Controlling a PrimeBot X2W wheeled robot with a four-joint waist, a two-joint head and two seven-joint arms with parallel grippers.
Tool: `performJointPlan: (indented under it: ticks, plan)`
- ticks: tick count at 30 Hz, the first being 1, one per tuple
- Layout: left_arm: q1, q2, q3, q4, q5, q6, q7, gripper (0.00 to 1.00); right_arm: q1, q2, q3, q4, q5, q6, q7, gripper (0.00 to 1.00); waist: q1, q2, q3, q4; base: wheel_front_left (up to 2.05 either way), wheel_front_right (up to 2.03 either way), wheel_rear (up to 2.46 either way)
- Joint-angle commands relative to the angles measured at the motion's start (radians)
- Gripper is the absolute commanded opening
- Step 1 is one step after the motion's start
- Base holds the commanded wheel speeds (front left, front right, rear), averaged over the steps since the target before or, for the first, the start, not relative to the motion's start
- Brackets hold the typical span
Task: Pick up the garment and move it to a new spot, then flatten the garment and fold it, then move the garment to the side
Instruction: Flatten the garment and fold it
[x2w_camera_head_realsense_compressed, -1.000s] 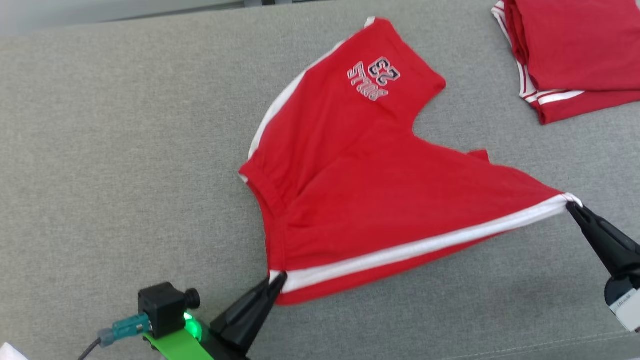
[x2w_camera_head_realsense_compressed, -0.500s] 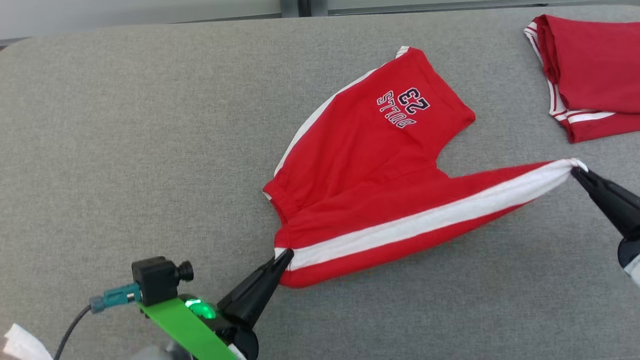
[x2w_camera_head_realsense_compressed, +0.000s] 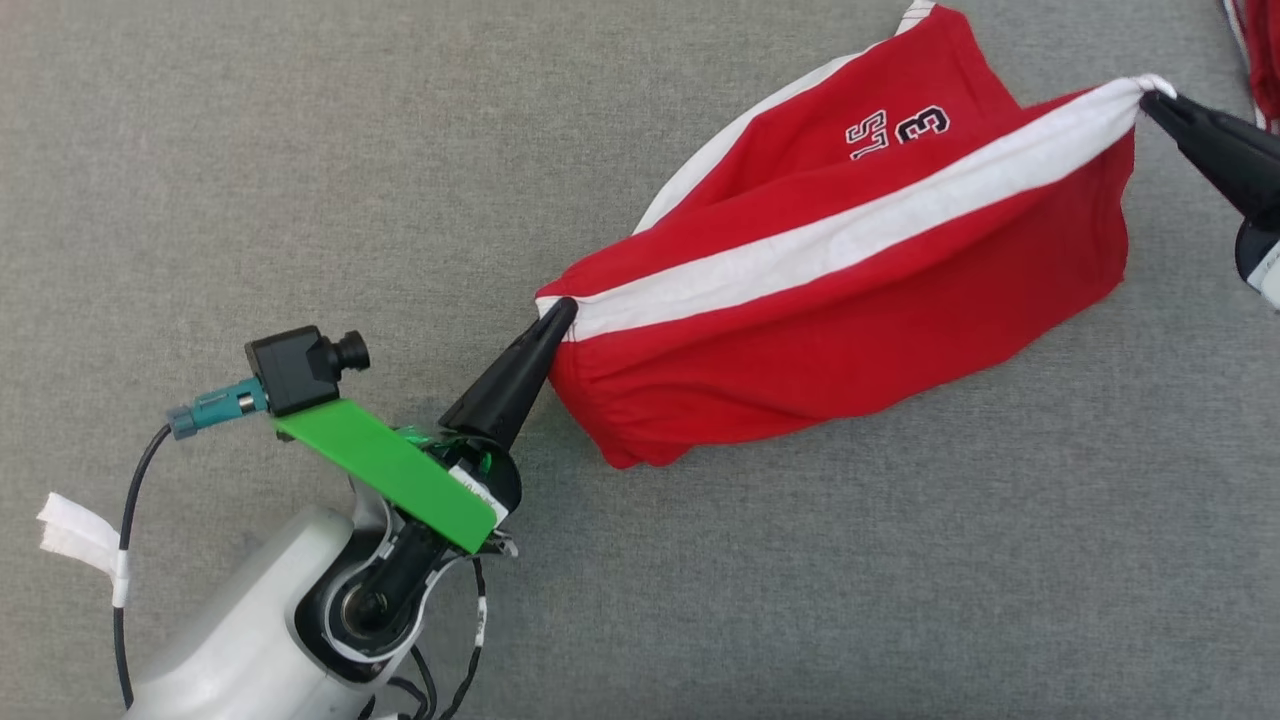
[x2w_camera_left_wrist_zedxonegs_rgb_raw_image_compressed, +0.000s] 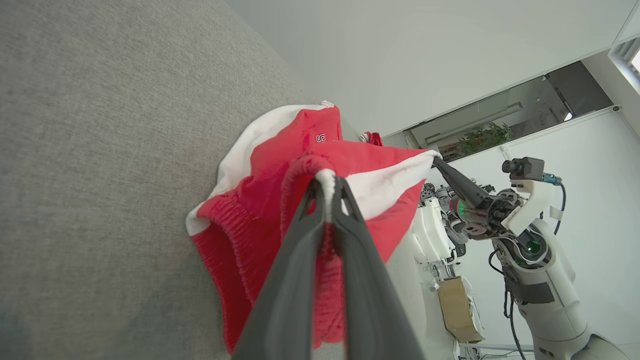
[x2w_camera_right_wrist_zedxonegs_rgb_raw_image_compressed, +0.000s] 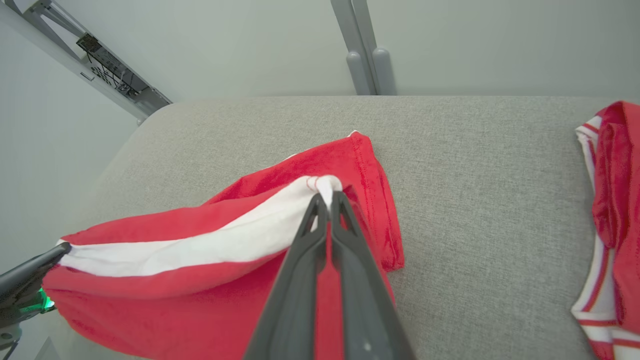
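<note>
The grey padded surface (x2w_camera_head_realsense_compressed: 250, 150) is the biggest thing here. It takes up most of the head view, and the left half is bare, so there's loads of room to lay stuff out.

Next is the garment (x2w_camera_head_realsense_compressed: 850, 330), a pair of red shorts in the upper right of the head view. It's strung between the two arms, with one leg lifted and sagging like a pouch under the held edge. The other leg lies on the surface behind it. My guess is this is the fold: holding one side by both ends gives a straight edge you can carry over the other leg.

A second red garment (x2w_camera_right_wrist_zedxonegs_rgb_raw_image_compressed: 615, 225) sits folded at the right edge of the right wrist view, well apart from the shorts. That's probably the "done" pile, which would explain why it's parked off to the side.

The left gripper (x2w_camera_head_realsense_compressed: 565, 308) is mid-frame in the head view, pinched tight on the waistband end. The right gripper (x2w_camera_head_realsense_compressed: 1150, 98) is in the upper right corner, clamped on the hem end.

The white stripe (x2w_camera_head_realsense_compressed: 850, 235) runs taut between them, so the two pinches look like they're tensioning that seam.

Smallest bit is the print (x2w_camera_head_realsense_compressed: 900, 130), half hidden behind the lifted leg.
</note>
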Motion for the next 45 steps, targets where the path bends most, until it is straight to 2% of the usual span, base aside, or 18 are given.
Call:
performJointPlan:
  ticks: [1,13,16,17,18,19,20,21,22,23,24,27,30,34,37,40,45]
  plan:
    - [-0.026,-0.008,0.008,0.015,-0.012,-0.008,0.006,0.0,-0.043,0.006,0.014,0.021,-0.009,-0.001,0.008,0.0,0.0001,0.0,0.056,0.046,0.0,0.0,0.0]
    - [-0.097,-0.073,0.025,0.12,-0.012,-0.007,-0.016,0.0,-0.287,0.034,0.154,0.192,-0.04,-0.001,0.012,0.0,0.0001,0.0,0.118,0.087,0.0,0.0,0.0]
    - [-0.111,-0.089,0.021,0.142,-0.002,-0.007,-0.025,0.0,-0.322,0.04,0.184,0.226,-0.036,-0.001,0.0,0.22,0.0001,0.0,0.128,0.092,0.0,0.0,0.0]
    - [-0.116,-0.093,0.018,0.146,0.003,-0.007,-0.025,0.0,-0.33,0.042,0.193,0.234,-0.035,-0.001,-0.006,0.31,0.0001,0.0,0.13,0.094,0.0,0.0,0.0]
    - [-0.121,-0.095,0.015,0.154,0.009,-0.007,-0.029,0.01,-0.341,0.042,0.203,0.244,-0.032,-0.001,-0.011,0.46,0.0001,0.0,0.132,0.095,0.0,0.0,0.0]
    - [-0.124,-0.096,0.013,0.163,0.012,-0.007,-0.033,0.05,-0.348,0.043,0.212,0.25,-0.03,-0.001,-0.018,0.56,0.0001,0.0,0.134,0.095,0.0,0.0,0.0]
    - [-0.128,-0.098,0.013,0.18,0.021,-0.007,-0.039,0.18,-0.357,0.045,0.224,0.257,-0.028,-0.001,-0.025,0.71,0.0001,0.0,0.135,0.095,0.0,0.0,0.0]
    - [-0.132,-0.099,0.01,0.192,0.033,-0.006,-0.045,0.3,-0.362,0.046,0.233,0.262,-0.026,-0.001,-0.032,1.0,0.0001,0.0,0.135,0.095,0.0,0.0,0.0]
    - [-0.135,-0.102,0.004,0.203,0.046,-0.006,-0.05,0.37,-0.368,0.046,0.244,0.269,-0.027,-0.001,-0.043,1.0,0.0001,0.0,0.135,0.093,0.0,0.0,0.0]
    - [-0.134,-0.105,0.004,0.215,0.051,-0.006,-0.056,0.59,-0.372,0.047,0.249,0.274,-0.026,-0.001,-0.058,1.0,0.0001,0.0,0.133,0.092,0.0,0.0,0.0]
    - [-0.133,-0.108,0.003,0.228,0.06,-0.006,-0.065,1.0,-0.375,0.047,0.256,0.279,-0.023,-0.001,-0.076,1.0,0.0001,0.0,0.129,0.089,0.0,0.0,0.0]
    - [-0.123,-0.108,-0.001,0.249,0.09,-0.004,-0.092,1.0,-0.363,0.045,0.279,0.283,-0.02,-0.001,-0.133,1.0,0.0001,0.0,0.112,0.078,0.0,0.0,0.0]
    - [-0.102,-0.1,0.003,0.258,0.154,0.011,-0.126,1.0,-0.33,0.037,0.299,0.259,-0.031,-0.001,-0.237,1.0,0.0001,0.0,0.082,0.065,0.0,0.0,0.0]
    - [-0.042,-0.096,0.051,0.241,0.268,0.083,-0.154,1.0,-0.258,0.031,0.354,0.212,-0.063,-0.001,-0.39,1.0,0.0001,0.0,0.025,0.037,0.0,0.0,0.0]
    - [0.031,-0.117,0.149,0.192,0.412,0.149,-0.155,1.0,-0.201,0.037,0.391,0.199,-0.085,-0.001,-0.49,1.0,0.0001,0.0,-0.022,0.02,0.0,0.0,0.0]
    - [0.147,-0.158,0.233,0.133,0.555,0.177,-0.155,1.0,-0.146,0.058,0.424,0.212,-0.119,-0.001,-0.573,1.0,0.0001,0.0,-0.081,0.001,0.0,0.0,0.0]
    - [0.302,-0.222,0.339,0.061,0.787,0.214,-0.155,1.0,-0.063,0.113,0.418,0.25,-0.161,-0.001,-0.616,1.0,0.0001,0.0,-0.163,-0.016,0.0,0.0,0.0]
